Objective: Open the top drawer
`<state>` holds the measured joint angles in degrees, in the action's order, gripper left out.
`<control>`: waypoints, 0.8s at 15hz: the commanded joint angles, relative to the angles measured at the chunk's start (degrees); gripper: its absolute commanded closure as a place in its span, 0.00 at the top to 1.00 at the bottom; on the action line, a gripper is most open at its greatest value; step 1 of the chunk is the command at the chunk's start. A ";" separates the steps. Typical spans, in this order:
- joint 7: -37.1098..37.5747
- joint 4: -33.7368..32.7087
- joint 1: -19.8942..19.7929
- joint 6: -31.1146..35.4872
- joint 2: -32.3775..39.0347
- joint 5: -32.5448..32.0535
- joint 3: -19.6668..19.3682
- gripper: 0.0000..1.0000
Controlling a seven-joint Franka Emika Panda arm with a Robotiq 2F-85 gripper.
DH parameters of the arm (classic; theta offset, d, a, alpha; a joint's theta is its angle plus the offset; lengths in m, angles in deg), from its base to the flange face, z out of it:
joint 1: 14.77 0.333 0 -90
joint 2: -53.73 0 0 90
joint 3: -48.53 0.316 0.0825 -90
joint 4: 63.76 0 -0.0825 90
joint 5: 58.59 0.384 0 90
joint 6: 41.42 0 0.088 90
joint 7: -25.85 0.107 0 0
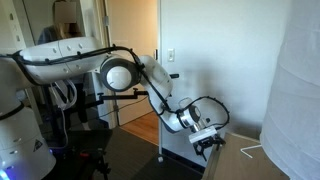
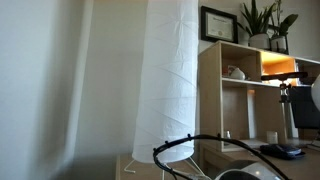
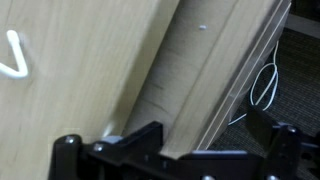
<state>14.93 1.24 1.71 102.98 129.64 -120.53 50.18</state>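
Pincer (image 3: 175, 150) spread wide, wooden edge (image 3: 186, 90) between

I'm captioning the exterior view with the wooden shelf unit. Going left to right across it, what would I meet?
From the left: tall white paper lamp → framed certificate → potted plant.

The cabinet top fills the wrist view from 9 to 12 o'clock as a pale, wood-grain panel, slanted across the frame. A thin white lamp foot (image 3: 14, 55) sits at 9 o'clock. A dark seam runs from 6 towards 1 o'clock along the panel's edge. The drawer to the right of the panel is pulled out. In an exterior view the cabinet's light wood (image 1: 245, 163) lies at 5 o'clock.
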 commanded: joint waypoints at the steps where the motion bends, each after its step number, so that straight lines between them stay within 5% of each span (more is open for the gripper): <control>1: 1.17 1.82 0.40 0.12 -0.98 -0.79 -0.69 1.00; 12: 20.14 12.32 5.65 8.48 -5.61 -19.15 -8.71 1.00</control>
<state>29.40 7.56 5.16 110.10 127.14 -136.05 43.67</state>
